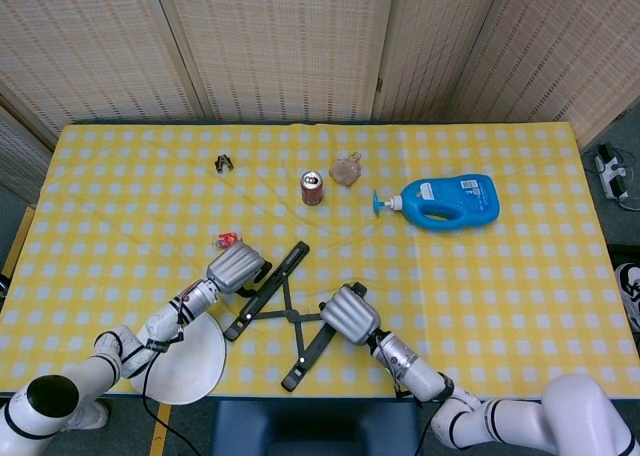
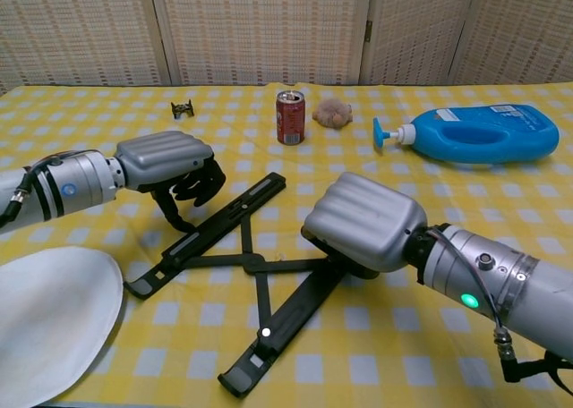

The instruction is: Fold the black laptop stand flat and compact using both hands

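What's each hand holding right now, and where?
Both are on the black laptop stand: left hand at its left rail, right hand over its right rail; finger contact hidden.
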Tool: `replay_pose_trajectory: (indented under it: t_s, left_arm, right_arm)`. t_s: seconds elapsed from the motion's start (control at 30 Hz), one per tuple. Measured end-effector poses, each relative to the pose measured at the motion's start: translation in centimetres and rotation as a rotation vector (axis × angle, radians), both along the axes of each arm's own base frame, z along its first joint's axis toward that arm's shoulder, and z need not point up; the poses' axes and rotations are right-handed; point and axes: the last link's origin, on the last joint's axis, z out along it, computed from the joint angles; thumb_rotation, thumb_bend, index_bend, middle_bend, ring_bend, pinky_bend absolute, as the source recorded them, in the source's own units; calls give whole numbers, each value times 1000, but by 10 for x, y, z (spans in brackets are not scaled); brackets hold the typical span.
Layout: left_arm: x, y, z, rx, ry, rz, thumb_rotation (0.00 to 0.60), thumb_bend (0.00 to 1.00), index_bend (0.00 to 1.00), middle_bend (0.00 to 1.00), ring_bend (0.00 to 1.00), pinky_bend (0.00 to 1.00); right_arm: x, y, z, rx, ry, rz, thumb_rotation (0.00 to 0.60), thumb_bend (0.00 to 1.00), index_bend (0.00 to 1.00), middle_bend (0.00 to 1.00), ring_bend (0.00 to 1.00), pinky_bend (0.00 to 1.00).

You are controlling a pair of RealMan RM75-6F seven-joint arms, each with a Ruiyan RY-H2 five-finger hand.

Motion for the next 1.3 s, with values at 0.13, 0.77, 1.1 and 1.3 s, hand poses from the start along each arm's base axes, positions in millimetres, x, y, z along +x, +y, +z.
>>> replay_pose_trajectory:
  t_s: [0.13, 0.77, 1.1, 1.3]
  left_arm:
    - [3, -3, -2, -14, -3, -7, 600, 0, 725, 870, 750, 726]
    - [18, -17, -8, -71, -30, -41, 600, 0, 718, 870, 748, 726]
    - [22, -21, -6, -68, -37, -56, 600, 0, 695, 869, 736, 714]
    - [15, -13, 15, -3, -78, -19, 600, 0, 573, 767, 649, 690]
  right_arm:
    - [4, 0, -4, -1, -6, 6, 600, 266, 600, 807, 795, 772]
    - [17, -5, -17, -15, -21, 18, 600, 265, 600, 807, 796, 772]
    - [24, -2, -21, -9, -27, 36, 600, 266, 563, 792, 790, 772]
    - [30, 4, -6, 27, -65, 30, 600, 266, 267, 587, 649, 746]
